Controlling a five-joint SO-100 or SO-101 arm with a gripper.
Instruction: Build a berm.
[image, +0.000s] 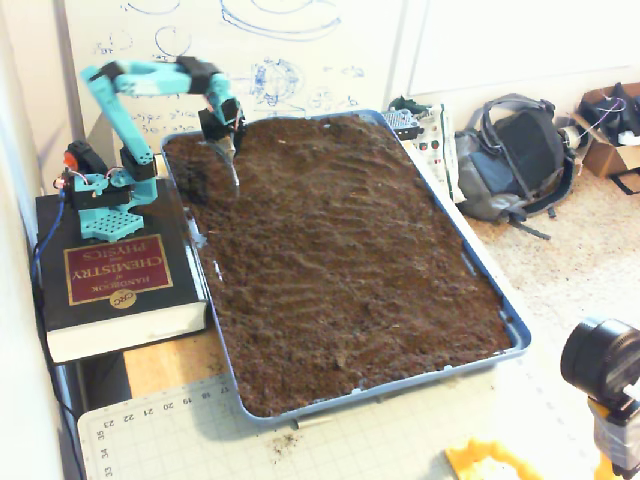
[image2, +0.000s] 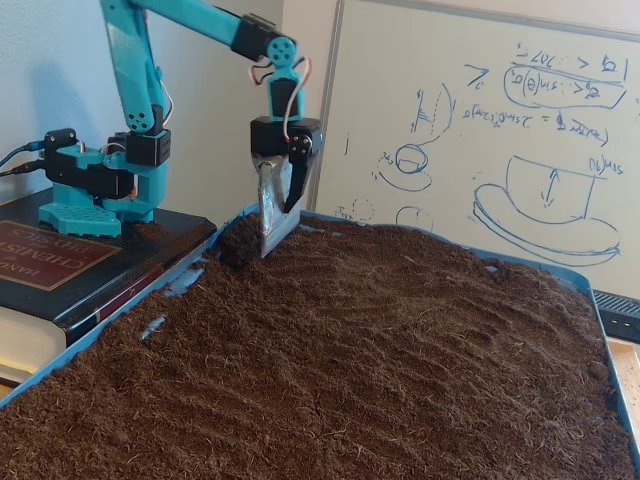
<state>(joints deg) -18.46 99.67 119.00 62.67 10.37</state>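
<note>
The soil (image: 350, 260) looks matt, dark brown and crumbly, fibrous and rough with faint raked ripples. The tray (image: 487, 290) holding it is smooth blue plastic. The arm (image2: 190, 20) is matt turquoise plastic with black joints; at its fingers (image2: 296, 185) sits a dull grey metal blade (image2: 270, 205). The book (image: 110, 280) has a glossy black cover. The whiteboard (image2: 480, 130) is smooth and shiny.

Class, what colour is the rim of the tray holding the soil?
Blue. The tray rim shows best in the fixed view from above, running around the brown soil.
</note>
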